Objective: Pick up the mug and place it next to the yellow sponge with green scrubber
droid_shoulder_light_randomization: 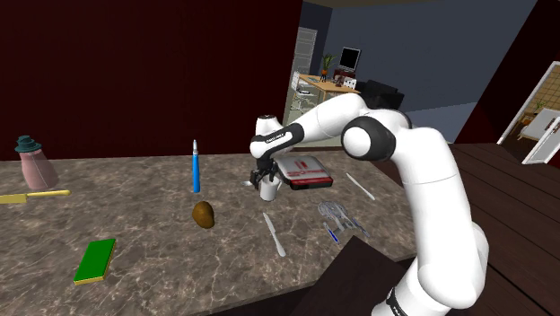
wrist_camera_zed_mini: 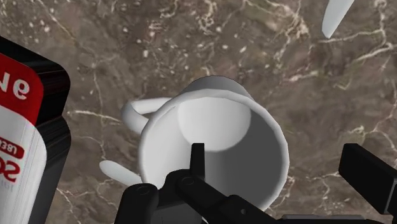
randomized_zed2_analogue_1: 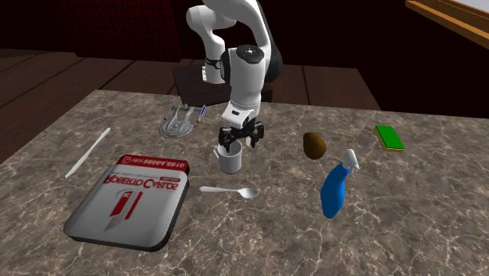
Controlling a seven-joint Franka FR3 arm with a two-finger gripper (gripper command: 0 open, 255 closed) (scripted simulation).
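Where fingers [wrist_camera_zed_mini: 198, 159] straddle its rim, white mug [wrist_camera_zed_mini: 216, 102] upright

Mug [wrist_camera_zed_mini: 216, 121] partly behind jaws

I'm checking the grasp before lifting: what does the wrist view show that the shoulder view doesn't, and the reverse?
Wrist view: the mug is empty inside, with one finger of the open gripper inside the rim and the other outside its wall.
Shoulder view: the sponge, away toward that view's lower left, plus a blue bottle and a brown lump.
Both: mug, gripper, the red-and-white box beside the mug, and the marbled top.
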